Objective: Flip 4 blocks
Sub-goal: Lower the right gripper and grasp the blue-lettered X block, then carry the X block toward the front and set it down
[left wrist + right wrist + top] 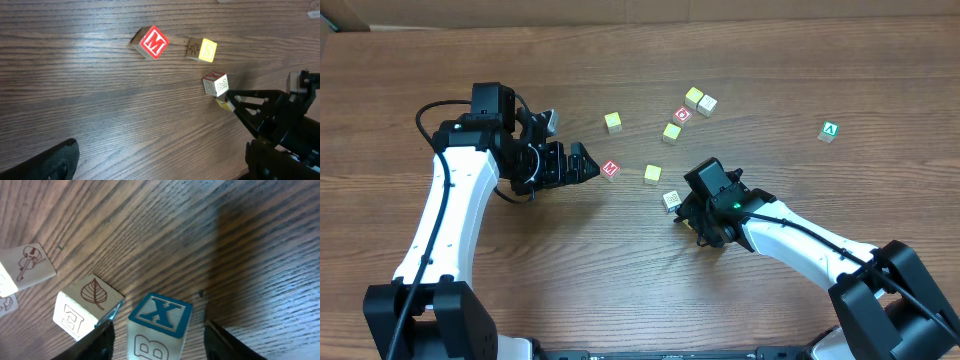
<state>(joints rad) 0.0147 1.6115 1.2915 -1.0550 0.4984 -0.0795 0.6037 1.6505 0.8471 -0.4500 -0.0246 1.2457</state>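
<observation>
Right claw point(159, 332): part-way open. Its two dark fingers point(102, 342) stand either side of a small wooden cube with a blue X on top and pale cream sides point(160, 315). A thin strip of table shows between each finger and the cube, so the claw straddles it without pinching.
Blue-X cube: flat on the brown wood-grain table point(800, 60), with an outlined letter on the cream side facing the wrist camera.
Neighbour: a cream wooden cube with a brown leaf drawn on top point(89, 300) sits just beside one finger. I cannot tell whether they touch.
Left claw point(588, 163): spread wide with nothing in it. Its tips point at a wooden cube with a white M on a red face point(610, 169), but are well above the table.
Between the claws: a yellow-topped wooden cube point(652, 173) lies on the table, near the M cube and clear of both claws.
</observation>
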